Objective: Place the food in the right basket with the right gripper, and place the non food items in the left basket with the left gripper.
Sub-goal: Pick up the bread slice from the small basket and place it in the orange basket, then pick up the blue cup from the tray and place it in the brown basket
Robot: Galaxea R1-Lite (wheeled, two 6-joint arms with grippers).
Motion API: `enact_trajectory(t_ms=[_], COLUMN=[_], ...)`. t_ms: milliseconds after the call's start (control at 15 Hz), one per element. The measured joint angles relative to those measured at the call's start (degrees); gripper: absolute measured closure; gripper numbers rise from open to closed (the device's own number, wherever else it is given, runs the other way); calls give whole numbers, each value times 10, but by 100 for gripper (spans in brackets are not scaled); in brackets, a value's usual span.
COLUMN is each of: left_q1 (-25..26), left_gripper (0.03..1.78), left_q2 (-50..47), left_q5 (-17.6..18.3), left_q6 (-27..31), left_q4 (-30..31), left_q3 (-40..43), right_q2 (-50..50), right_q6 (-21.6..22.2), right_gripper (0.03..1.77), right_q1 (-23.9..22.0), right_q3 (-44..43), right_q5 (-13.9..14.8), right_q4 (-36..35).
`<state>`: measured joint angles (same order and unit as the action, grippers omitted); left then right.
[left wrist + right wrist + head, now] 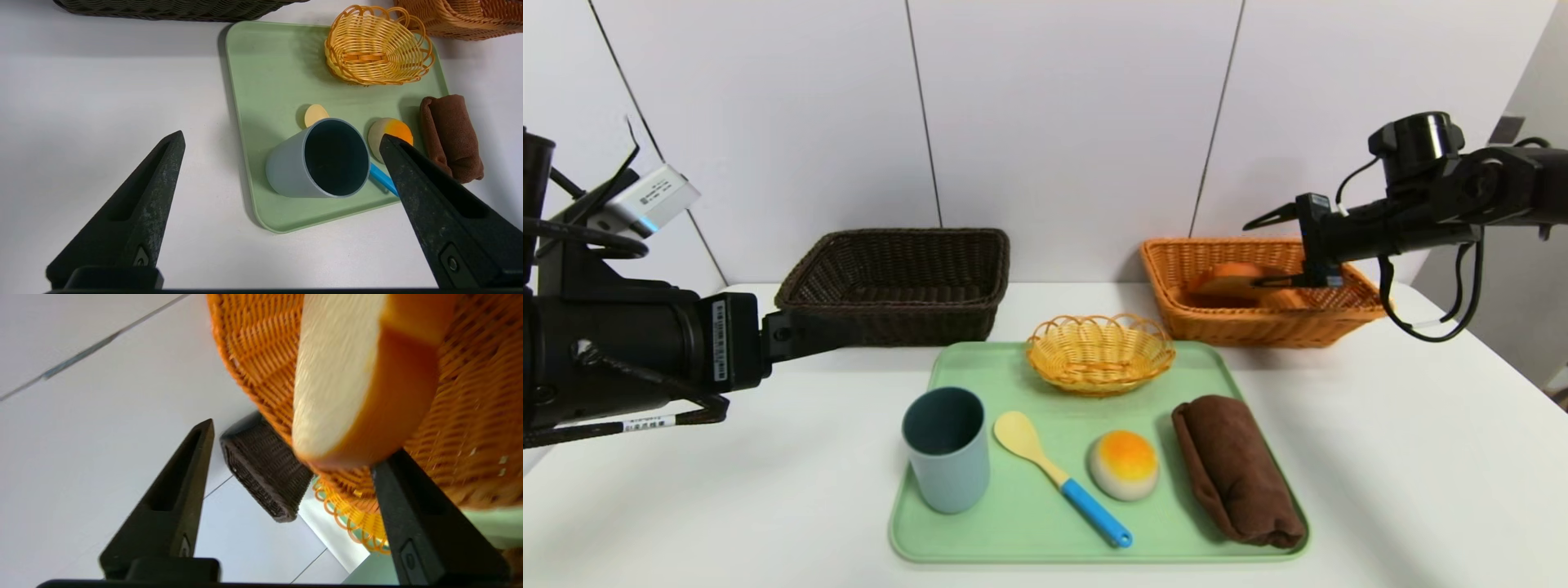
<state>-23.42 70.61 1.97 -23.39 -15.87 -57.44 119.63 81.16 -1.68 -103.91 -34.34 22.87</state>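
Right gripper [1278, 249], jaws apart, hangs over the orange basket [1176, 282] at 2 o'clock, bread slice [1229, 280] inside: 1 of 5 done. Left gripper [282, 141] waits, jaws wide, at 9 o'clock; bun [1124, 464], cup [947, 447], spoon [1058, 474], towel [1235, 467] remain on the tray [980, 363].

Black arms, looped black cables, white barcode labels, pointed matte-black tool [282, 139] fingers, scuffed

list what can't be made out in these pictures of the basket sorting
- Head view: the bread slice in the orange-tan wicker basket is partly hidden by the right pincer and the basket's wall.
- Head view: the left pincer's tips are lost against the dark brown wicker basket.
- Left wrist view: the wooden spoon is mostly hidden behind the grey-blue cup.
- Right wrist view: the slice is motion-blurred and cut off by the edge.
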Motion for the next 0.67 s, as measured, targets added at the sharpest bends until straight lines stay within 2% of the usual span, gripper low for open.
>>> enact_trajectory(t_ms=[267,400,533,667], left_q1=[-24,-34,-52,-69], left_gripper=[12,12,12,12], left_q2=[-13,-20,-33,-50], left_q5=[-5,-14,-19,-19], left_q6=[11,16,35,48], left_q4=[0,1,5,36], left_q3=[60,80,108,151], right_q2=[-61,-95,-126,-152], right_q6=[-12,-58,-170,-313], right_gripper=[35,29,25,21], right_q1=[25,39,56,73], right_q3=[-52,-73,-78,-79], right_q5=[1,10,49,114], right_q4=[108,154,189,203])
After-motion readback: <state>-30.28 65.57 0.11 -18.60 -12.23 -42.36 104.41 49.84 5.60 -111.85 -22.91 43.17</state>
